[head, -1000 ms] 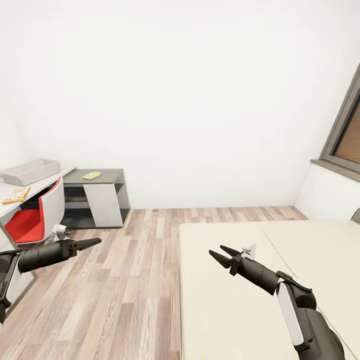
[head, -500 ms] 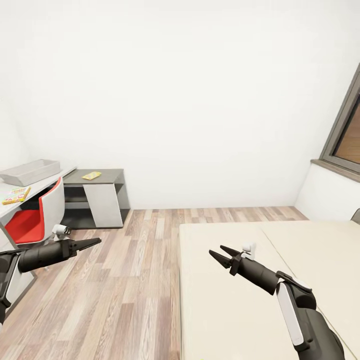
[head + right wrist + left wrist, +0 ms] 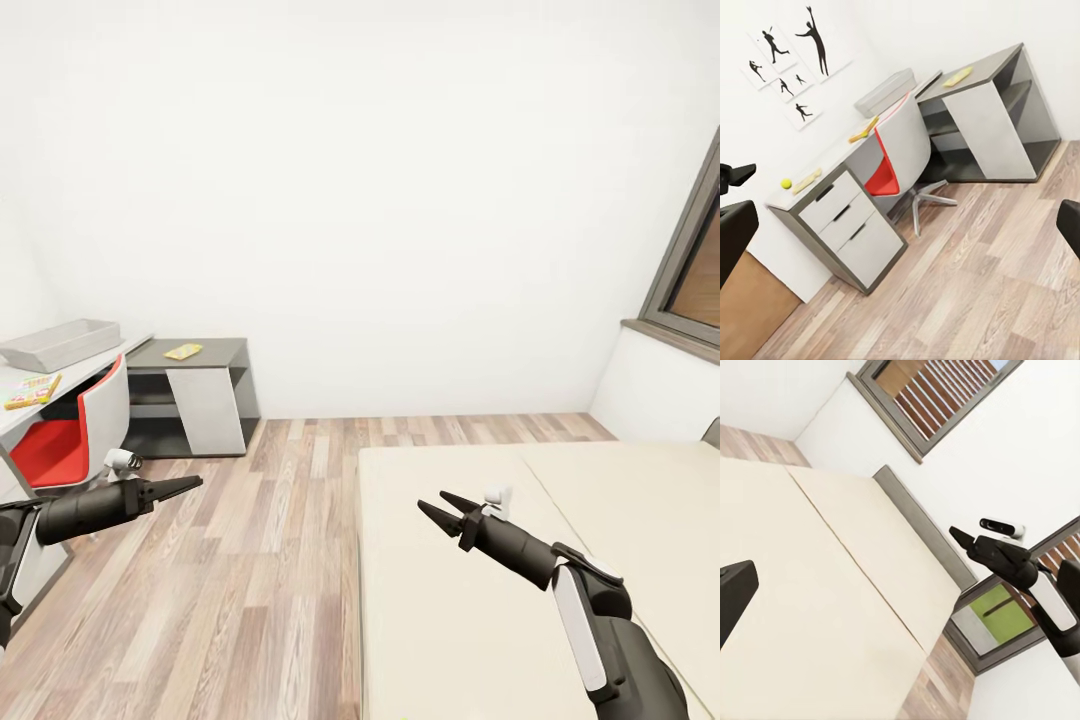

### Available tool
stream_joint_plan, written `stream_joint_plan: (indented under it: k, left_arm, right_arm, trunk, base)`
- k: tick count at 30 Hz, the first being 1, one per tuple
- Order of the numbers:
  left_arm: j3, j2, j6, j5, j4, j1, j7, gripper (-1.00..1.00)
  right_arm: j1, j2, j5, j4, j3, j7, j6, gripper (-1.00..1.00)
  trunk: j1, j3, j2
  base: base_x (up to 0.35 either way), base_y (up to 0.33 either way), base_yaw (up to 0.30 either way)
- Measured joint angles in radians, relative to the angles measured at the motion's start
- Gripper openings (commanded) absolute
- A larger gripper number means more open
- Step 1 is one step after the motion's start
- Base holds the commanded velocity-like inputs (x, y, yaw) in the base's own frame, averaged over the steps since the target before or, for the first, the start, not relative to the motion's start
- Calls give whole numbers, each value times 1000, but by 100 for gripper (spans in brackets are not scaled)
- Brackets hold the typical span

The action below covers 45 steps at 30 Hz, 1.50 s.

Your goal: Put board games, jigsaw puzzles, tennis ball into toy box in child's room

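- The robot stands between bed and desk with both arms out and nothing in hand; the step looks like an approach or a choice of target, not a grasp.
- The black two-fingered left gripper [image 3: 185, 485] hangs over the wood-plank floor [image 3: 280, 560] with its fingers parted wide; the black right gripper [image 3: 440, 508] hovers over the low bed with plain beige mattress [image 3: 620, 480], jaws parted wide and empty.
- The light grey open-topped toy box [image 3: 60, 342] sits at the far end of the long pale grey-white desk [image 3: 832, 161], next to the corner where the lower dark grey top [image 3: 215, 352] joins it.
- A flat, brightly coloured slab [image 3: 32, 389], probably a jigsaw puzzle, lies on the desk nearer the robot; a flat yellow piece [image 3: 183, 350] rests on the dark top; the small yellow-green tennis ball [image 3: 787, 183] sits at the desk's drawer end beside another flat item.
- The visible stretch of mattress is bare, so any games on the bed must lie elsewhere.
- Next, in all likelihood, the base must turn toward the desk; the red-and-white swivel chair [image 3: 75, 425] crowds its front edge.
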Motion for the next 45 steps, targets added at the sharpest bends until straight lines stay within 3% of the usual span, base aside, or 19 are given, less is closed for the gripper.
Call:
stream_joint_plan:
  k: [17, 45]
  left_arm:
    - [1, 0, 0, 1, 0, 0, 0, 100]
    - [1, 0, 0, 1, 0, 0, 0, 100]
  right_arm:
    - [0, 1, 0, 6, 1, 0, -30, 100]
    - [0, -2, -2, 6, 0, 0, -30, 100]
  trunk:
    - [0, 23, 0]
    - [0, 24, 0]
  base:
    - [0, 0, 0]
    - [0, 0, 0]
